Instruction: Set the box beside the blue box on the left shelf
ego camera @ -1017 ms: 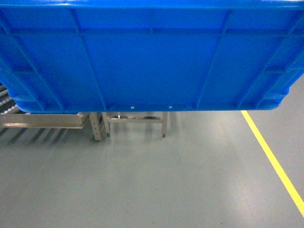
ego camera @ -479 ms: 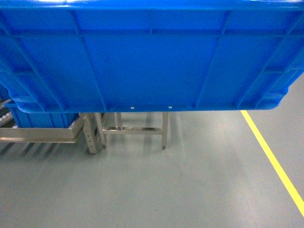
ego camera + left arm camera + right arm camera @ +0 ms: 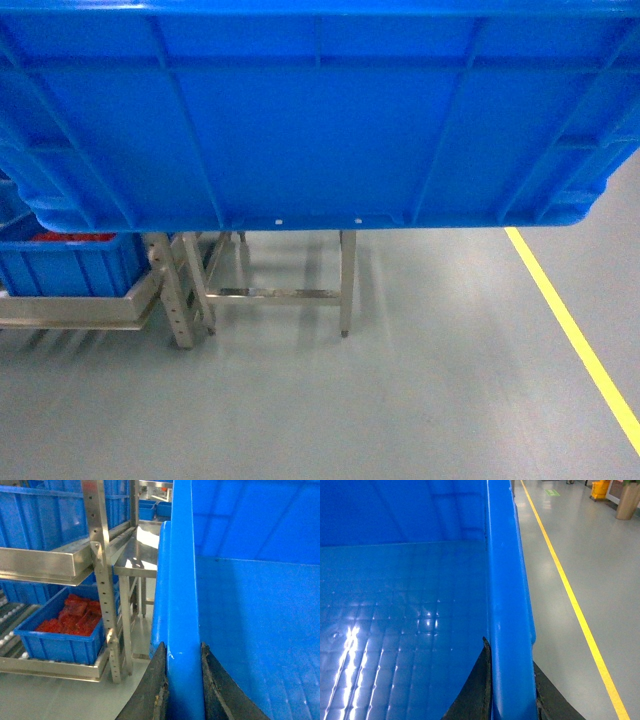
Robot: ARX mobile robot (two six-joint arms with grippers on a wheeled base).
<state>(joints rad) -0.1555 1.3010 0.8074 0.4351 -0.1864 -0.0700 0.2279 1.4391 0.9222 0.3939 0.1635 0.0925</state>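
The large bright-blue open-topped plastic crate (image 3: 320, 120) is held off the grey floor (image 3: 400, 400), filling the upper head view, with the left gripper (image 3: 184, 680) and the right gripper (image 3: 510, 690) each having dark fingers clamped over opposite side rims. This looks like the carry-and-approach step: the silvery steel-framed roller rack (image 3: 75, 565) stands off to the left, and on its lower lane sits a smaller blue bin holding red parts (image 3: 70, 630). Next, I judge, the crate must be brought left and level over the roller lane beside that bin, clearing the perforated steel upright (image 3: 102, 580), before lowering and releasing.
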